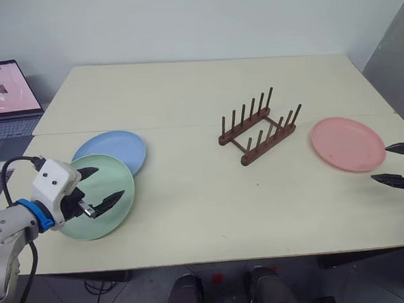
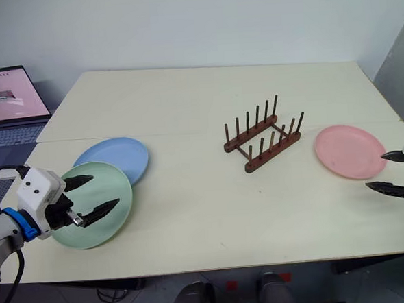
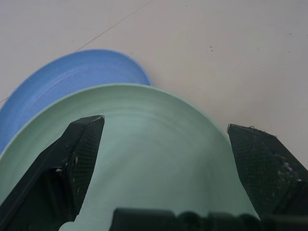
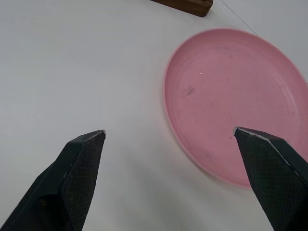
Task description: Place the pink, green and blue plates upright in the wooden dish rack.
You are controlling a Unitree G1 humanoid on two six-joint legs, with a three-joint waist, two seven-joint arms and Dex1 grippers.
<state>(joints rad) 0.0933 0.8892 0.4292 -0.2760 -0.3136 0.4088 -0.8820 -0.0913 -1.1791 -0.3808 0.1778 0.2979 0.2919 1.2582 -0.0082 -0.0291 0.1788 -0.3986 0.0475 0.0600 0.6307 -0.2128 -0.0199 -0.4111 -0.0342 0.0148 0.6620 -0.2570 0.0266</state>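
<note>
Rack: wooden dish rack (image 2: 262,142) stands empty at mid-table, its two peg rails running diagonally, far end toward my right.
Plates, left: green plate (image 2: 95,205) lies flat, its far edge overlapping the blue plate (image 2: 117,159).
Plate, right: pink plate (image 2: 349,151) lies flat, just right of the rack.
Left jaws: my left gripper (image 2: 87,198) hangs over the green plate, spread wide, holding nothing.
Right jaws: my right gripper (image 2: 388,171) is wide open, empty, at the pink plate's near right edge.
Key relation: pink plate sits nearest the rack, and my right arm nearest it; I judge that pickup first.

No readable text, labels or numbers on anything.
</note>
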